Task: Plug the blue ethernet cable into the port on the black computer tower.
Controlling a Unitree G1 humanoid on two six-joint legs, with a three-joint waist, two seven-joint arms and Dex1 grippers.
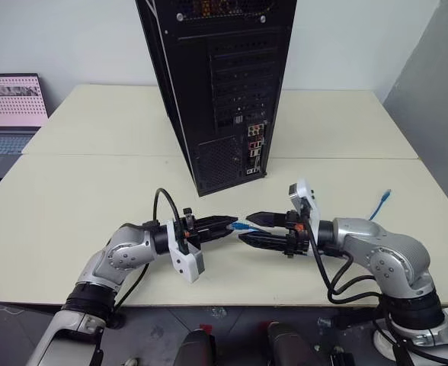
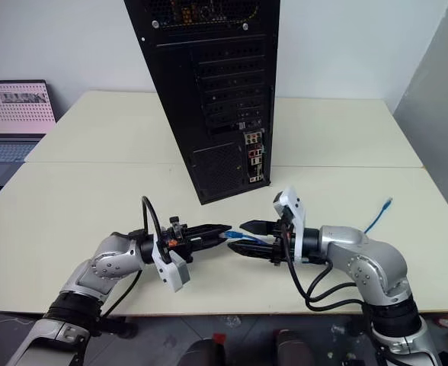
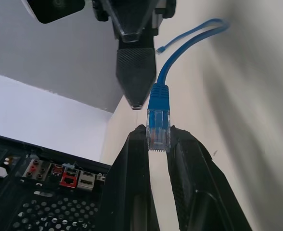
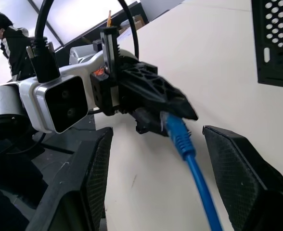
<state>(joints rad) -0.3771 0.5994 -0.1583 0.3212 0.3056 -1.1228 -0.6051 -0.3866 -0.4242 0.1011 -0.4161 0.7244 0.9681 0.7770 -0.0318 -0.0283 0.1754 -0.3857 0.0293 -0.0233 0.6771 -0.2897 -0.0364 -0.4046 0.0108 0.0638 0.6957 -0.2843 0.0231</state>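
Between the left gripper's (image 1: 232, 223) 2 pinched fingers sits the blue ethernet cable's (image 3: 159, 98) plug, its cord trailing between the right gripper's (image 1: 248, 229) spread fingers; the black computer tower (image 1: 216, 84) stands just beyond both.

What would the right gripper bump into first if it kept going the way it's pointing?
Probably the left gripper facing it. The right gripper is open, its fingers either side of the blue ethernet cable, whose plug the left one pinches, so the cable runs between them.
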